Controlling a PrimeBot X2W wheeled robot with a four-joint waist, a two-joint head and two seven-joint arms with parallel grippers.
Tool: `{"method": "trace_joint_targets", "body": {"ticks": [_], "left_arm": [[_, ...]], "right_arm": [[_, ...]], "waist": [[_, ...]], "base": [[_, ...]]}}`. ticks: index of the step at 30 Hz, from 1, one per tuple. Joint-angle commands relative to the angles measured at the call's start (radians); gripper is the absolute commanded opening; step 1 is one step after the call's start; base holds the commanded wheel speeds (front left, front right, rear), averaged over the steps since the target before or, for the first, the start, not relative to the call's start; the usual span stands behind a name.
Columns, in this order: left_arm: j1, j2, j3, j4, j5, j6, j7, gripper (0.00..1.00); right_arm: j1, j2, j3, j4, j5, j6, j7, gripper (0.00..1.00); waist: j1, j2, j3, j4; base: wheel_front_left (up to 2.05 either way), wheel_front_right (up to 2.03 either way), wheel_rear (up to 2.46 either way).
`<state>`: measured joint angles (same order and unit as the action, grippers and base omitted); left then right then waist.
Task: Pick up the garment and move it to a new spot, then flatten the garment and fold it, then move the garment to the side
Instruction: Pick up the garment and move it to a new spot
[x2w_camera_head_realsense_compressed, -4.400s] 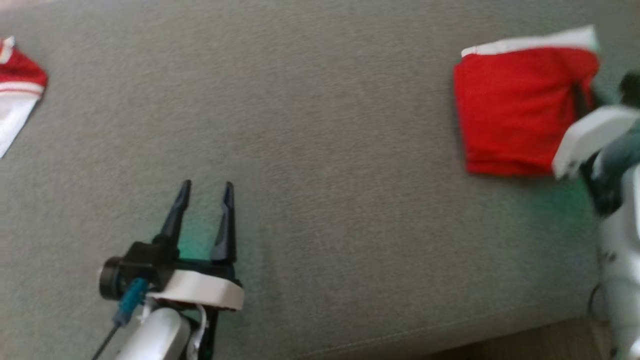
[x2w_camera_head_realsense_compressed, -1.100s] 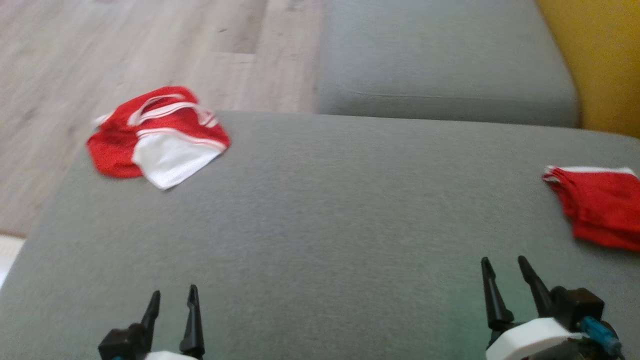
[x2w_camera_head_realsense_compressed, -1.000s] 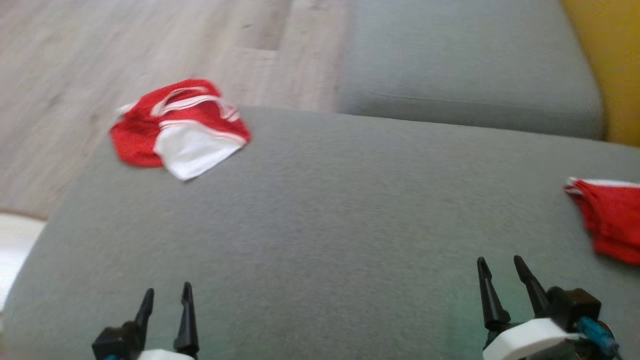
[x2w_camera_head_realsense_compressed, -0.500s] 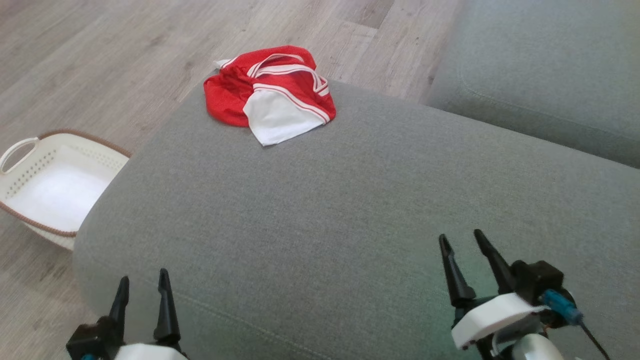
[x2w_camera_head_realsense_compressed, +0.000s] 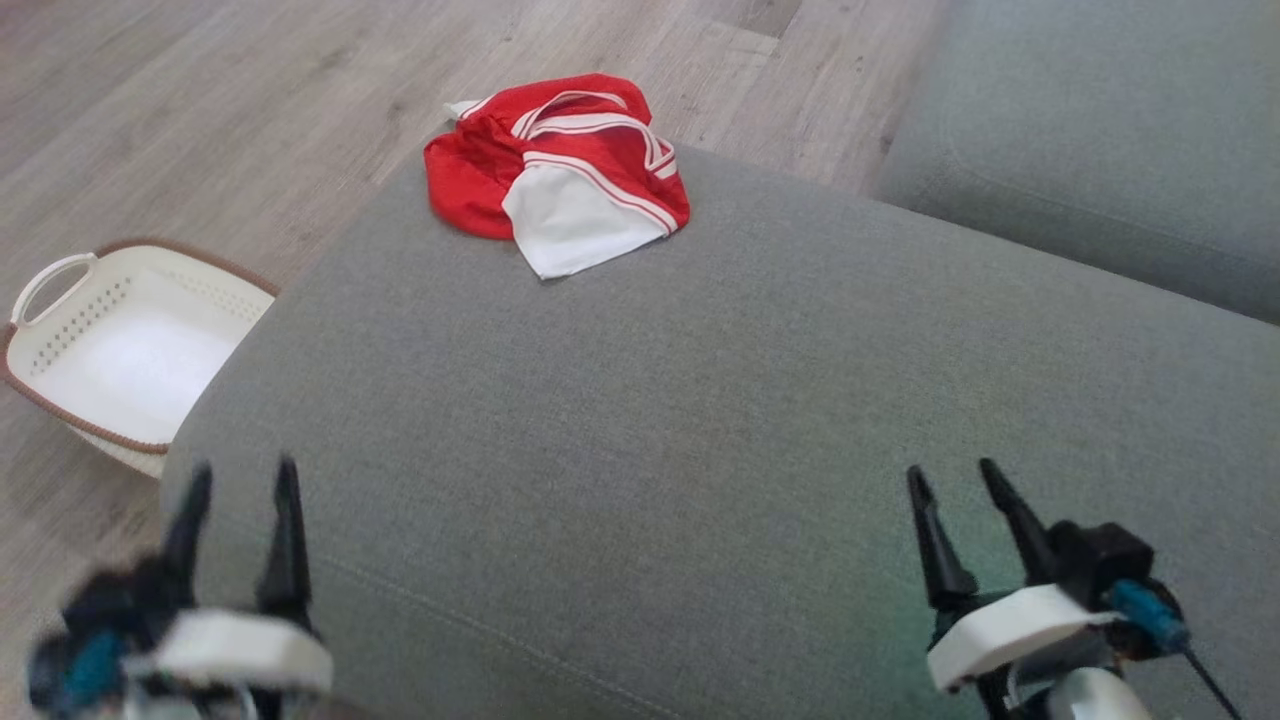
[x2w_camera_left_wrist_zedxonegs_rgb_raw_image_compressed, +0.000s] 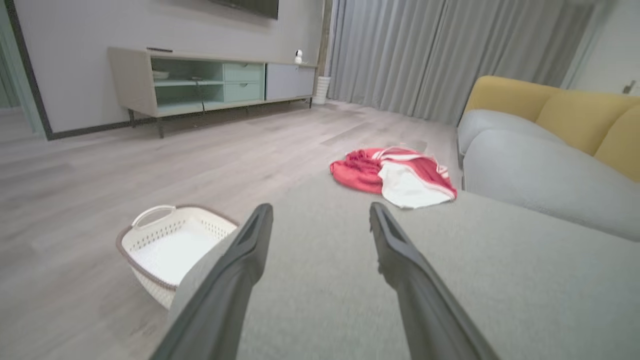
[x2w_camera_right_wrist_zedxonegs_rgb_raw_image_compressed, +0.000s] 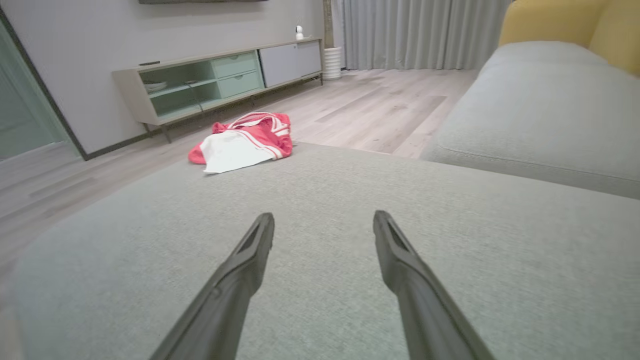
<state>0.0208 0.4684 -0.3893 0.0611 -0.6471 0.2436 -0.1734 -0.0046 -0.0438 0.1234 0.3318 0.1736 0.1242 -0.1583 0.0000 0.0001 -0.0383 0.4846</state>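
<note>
Both arms hang low over the near edge of a broad grey cushion (x2w_camera_head_realsense_compressed: 650, 420), its woven cloth finely flecked, its corners rounded, with a seam line running along the front. The left gripper (x2w_camera_head_realsense_compressed: 245, 470) sits at the near left corner, smeared by blur, its two long dark tapered fingers spread apart with nothing between them. The left wrist view confirms it: bare upholstery shows in the gap. Over on the right, the right gripper (x2w_camera_head_realsense_compressed: 952, 470) is sharp and clear, a white collar behind slim black fingers, also parted and empty, well above nothing but fabric.

And the garment (x2w_camera_head_realsense_compressed: 560, 165)? It lies well away at the far left corner of the cushion, a crumpled heap of red mesh-like cloth with thin white stripes and a smooth white panel folded out toward the middle.

Down on the pale wood-plank floor (x2w_camera_head_realsense_compressed: 200, 100), just beside the cushion's left side, stands a white perforated plastic basket (x2w_camera_head_realsense_compressed: 90, 310) with a brown rim and a loop handle. Beyond lies a second grey seat (x2w_camera_head_realsense_compressed: 1100, 150), backed by yellow cushions (x2w_camera_left_wrist_zedxonegs_rgb_raw_image_compressed: 575, 107).
</note>
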Motion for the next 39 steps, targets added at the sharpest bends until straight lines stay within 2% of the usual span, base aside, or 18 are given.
{"method": "trace_joint_targets", "body": {"ticks": [1, 4, 10, 13, 19, 24, 31, 35, 39], "left_arm": [[-0.121, 0.052, 0.063, -0.053, 0.010, -0.006, 0.012, 1.00], [-0.183, 0.089, 0.085, -0.079, 0.013, -0.013, 0.041, 1.00], [-0.433, 0.189, 0.167, -0.072, -0.023, -0.073, 0.122, 1.00], [-0.580, 0.224, 0.188, -0.013, -0.033, -0.101, 0.167, 1.00], [-0.844, 0.243, 0.197, 0.196, -0.051, -0.153, 0.222, 1.00], [-0.984, 0.235, 0.164, 0.384, -0.048, -0.198, 0.269, 1.00], [-1.067, 0.173, 0.116, 0.601, -0.059, -0.247, 0.298, 1.00], [-1.082, 0.144, 0.097, 0.704, -0.066, -0.257, 0.329, 1.00], [-1.093, 0.115, 0.088, 0.785, -0.088, -0.287, 0.354, 1.00]], "right_arm": [[-0.020, -0.006, 0.008, -0.047, -0.015, 0.007, 0.000, 1.00], [-0.022, -0.006, -0.006, -0.074, -0.036, 0.007, 0.019, 1.00], [-0.089, -0.006, -0.033, -0.196, -0.116, 0.007, 0.096, 1.00], [-0.133, -0.006, -0.035, -0.253, -0.148, 0.007, 0.131, 1.00], [-0.198, -0.006, -0.039, -0.358, -0.198, 0.007, 0.194, 1.00], [-0.239, -0.006, -0.044, -0.443, -0.232, 0.007, 0.238, 1.00], [-0.269, -0.006, -0.058, -0.584, -0.259, 0.007, 0.273, 1.00], [-0.265, -0.006, -0.061, -0.636, -0.272, 0.007, 0.292, 1.00], [-0.261, -0.006, -0.065, -0.667, -0.275, 0.007, 0.302, 1.00]], "waist": [[0.0000, -0.0001, 0.017, -0.012], [0.0000, -0.0001, 0.046, -0.040], [0.0000, -0.0001, 0.197, -0.153], [0.0000, -0.0001, 0.268, -0.210], [0.0000, -0.0001, 0.407, -0.300], [0.0000, -0.0001, 0.526, -0.353], [0.0000, -0.0001, 0.647, -0.384], [0.0000, -0.0001, 0.674, -0.389], [0.0000, -0.0001, 0.680, -0.394]], "base": [[0.00, 0.00, 0.00], [0.00, 0.00, 0.00], [0.00, 0.00, 0.00], [0.00, 0.00, 0.00], [0.00, 0.00, 0.00], [0.00, 0.00, 0.00], [0.00, 0.00, 0.00], [0.00, 0.00, 0.00], [0.00, 0.00, 0.00]]}}
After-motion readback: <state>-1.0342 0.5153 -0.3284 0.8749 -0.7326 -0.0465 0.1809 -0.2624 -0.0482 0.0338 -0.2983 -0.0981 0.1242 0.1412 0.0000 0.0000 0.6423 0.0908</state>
